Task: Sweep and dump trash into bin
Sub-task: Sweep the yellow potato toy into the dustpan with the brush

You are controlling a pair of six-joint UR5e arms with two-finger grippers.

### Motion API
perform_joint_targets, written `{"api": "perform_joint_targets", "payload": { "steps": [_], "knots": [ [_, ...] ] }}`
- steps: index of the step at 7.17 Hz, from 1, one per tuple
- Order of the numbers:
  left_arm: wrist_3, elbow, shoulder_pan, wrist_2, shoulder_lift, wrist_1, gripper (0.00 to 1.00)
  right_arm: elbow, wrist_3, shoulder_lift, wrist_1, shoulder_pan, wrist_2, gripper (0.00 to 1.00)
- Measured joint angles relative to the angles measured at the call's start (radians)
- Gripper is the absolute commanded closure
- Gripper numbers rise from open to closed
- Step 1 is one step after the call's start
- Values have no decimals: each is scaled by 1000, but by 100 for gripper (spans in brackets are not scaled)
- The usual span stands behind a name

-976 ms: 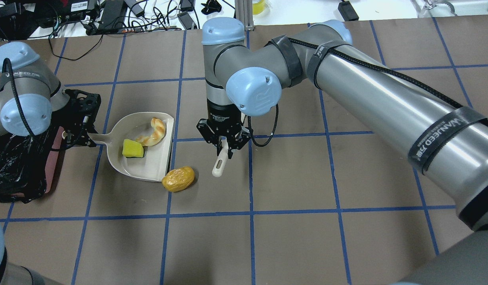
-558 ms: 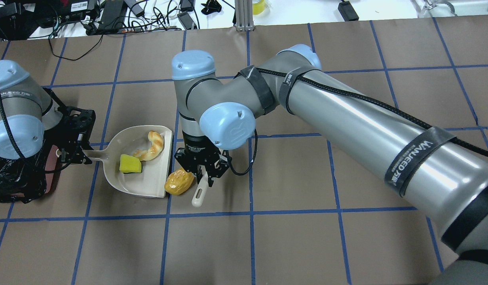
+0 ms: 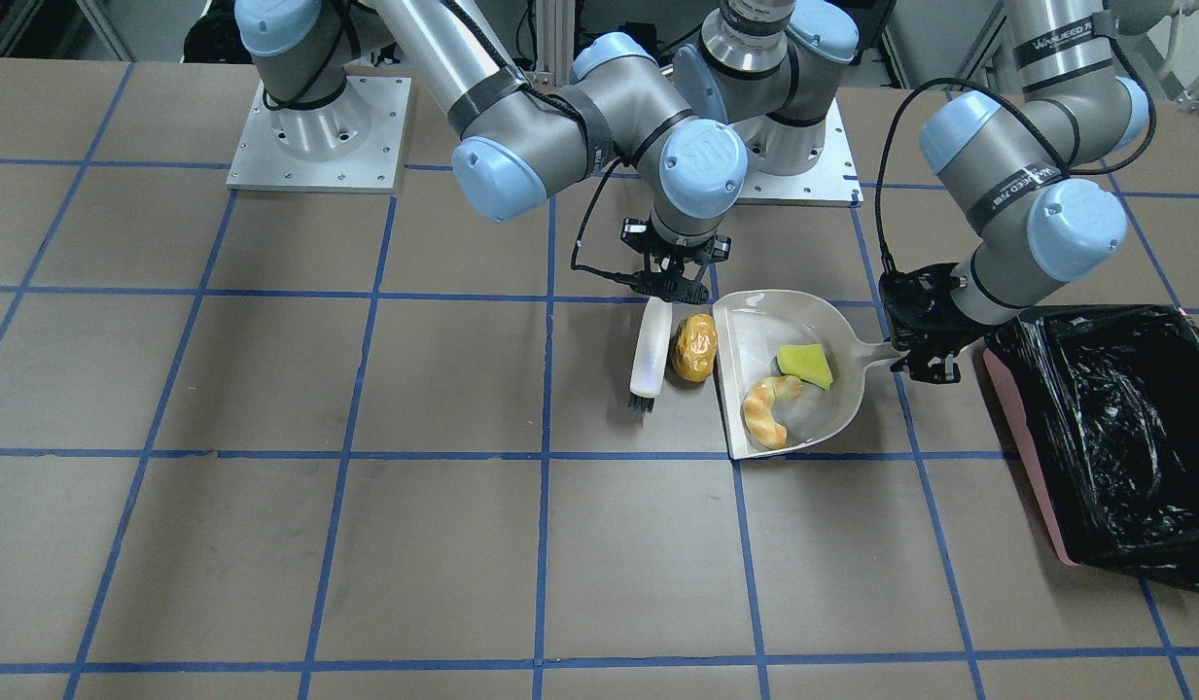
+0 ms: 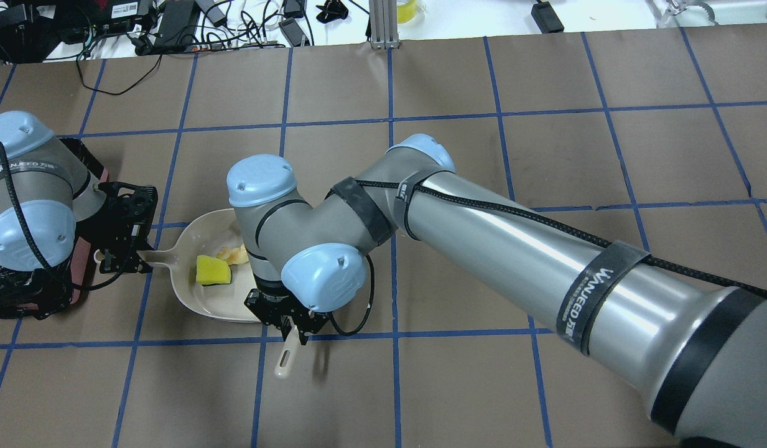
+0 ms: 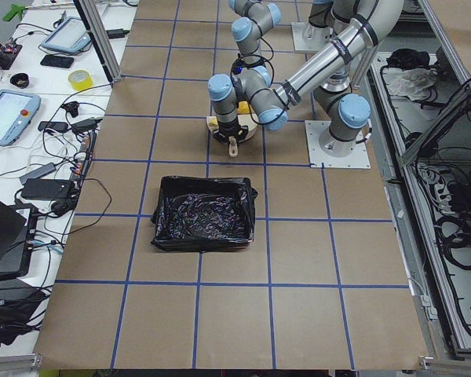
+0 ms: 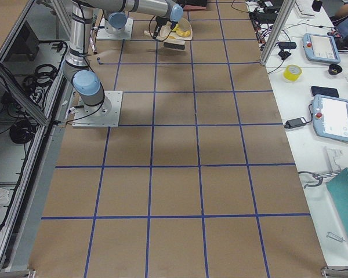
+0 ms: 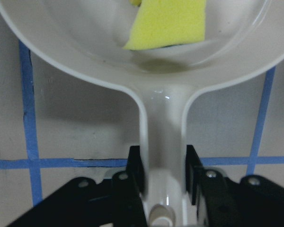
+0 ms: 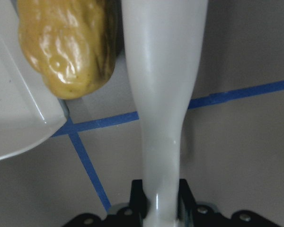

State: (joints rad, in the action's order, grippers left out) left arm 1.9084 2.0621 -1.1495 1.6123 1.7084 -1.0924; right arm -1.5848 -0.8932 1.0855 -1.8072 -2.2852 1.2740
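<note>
**A:** What stands nearest the worktop's left end?

**B:** The bin (image 3: pixel 1095 428). It is pink with a black bag lining and sits well in from that end's edge.

**A:** And the left gripper?

**B:** The left gripper (image 7: pixel 164 172) is just beside the bin. Its fingers pinch the handle of the cream dustpan (image 3: pixel 755 326). The pan rests on the worktop with its open lip facing the right end.

**A:** Where is the trash?

**B:** The sponge wedge (image 3: pixel 806 365) and the bread twist (image 3: pixel 766 410) lie inside the pan, side by side. The potato lump (image 3: pixel 694 347) is on the worktop at the lip, toward the robot-side edge. It sits close between the pan and the brush (image 3: pixel 650 355).

**A:** Who holds the brush?

**B:** The right gripper (image 8: pixel 158 198) does, its fingers pressed onto the narrow white handle. The bristles point toward the operators' edge.
</note>
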Motion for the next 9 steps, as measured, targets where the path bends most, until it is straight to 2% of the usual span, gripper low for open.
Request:
{"api": "perform_joint_targets", "payload": {
  "steps": [4, 6, 9],
  "knots": [
    [-17, 0, -2, 14, 18, 3, 100, -4, -52, -10, -63, -51, -19, 100],
    [-19, 0, -3, 16, 22, 4, 100, 33, -104, -35, -126, -52, -45, 100],
    [-17, -8, -4, 15, 22, 5, 100, 118, -161, -57, -143, -53, -112, 100]
  ]
}}
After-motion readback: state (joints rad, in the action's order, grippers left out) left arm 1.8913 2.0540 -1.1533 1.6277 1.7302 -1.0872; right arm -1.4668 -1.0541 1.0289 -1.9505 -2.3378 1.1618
